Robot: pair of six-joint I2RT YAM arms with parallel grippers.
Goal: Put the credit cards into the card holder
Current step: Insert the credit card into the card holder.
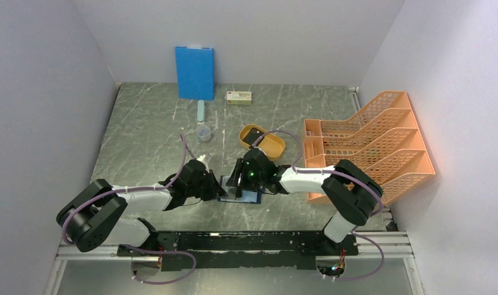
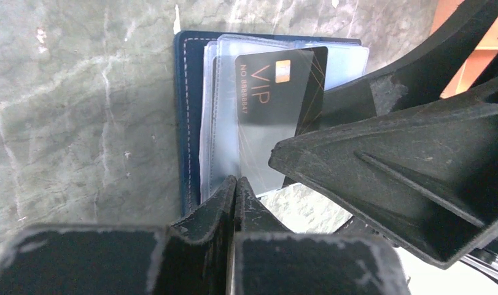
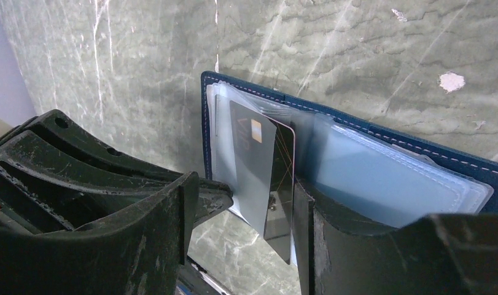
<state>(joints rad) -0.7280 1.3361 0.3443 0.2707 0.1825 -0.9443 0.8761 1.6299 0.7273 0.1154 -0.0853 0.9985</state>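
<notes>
Card holder (image 2: 186,110) lies open and flat on the marbled grey worktop (image 1: 148,141), at the near middle, between the two arms. Its navy cover with pale stitching faces down and a fan of clear sleeves (image 2: 225,141) spreads over the lighter blue inside. A black card (image 2: 277,92) printed "VIP" with a gold chip sits tilted among those sleeves, most of it under clear plastic and its right-hand strip sticking out of the sleeve.

The right end effector (image 3: 261,203) is part open, with this card between its fingers. The left end effector (image 2: 234,187) is closed, its tips at the near edge of the sleeves; whether a sleeve is pinched between them I cannot tell.

Just behind the holder stands a yellow oval tray (image 1: 272,147) with something dark and flat in it. An orange file rack (image 1: 369,147) fills the right side. At the far wall lean a blue board (image 1: 194,72) and a small box (image 1: 239,97), with a small clear cup (image 1: 204,133) nearer.
</notes>
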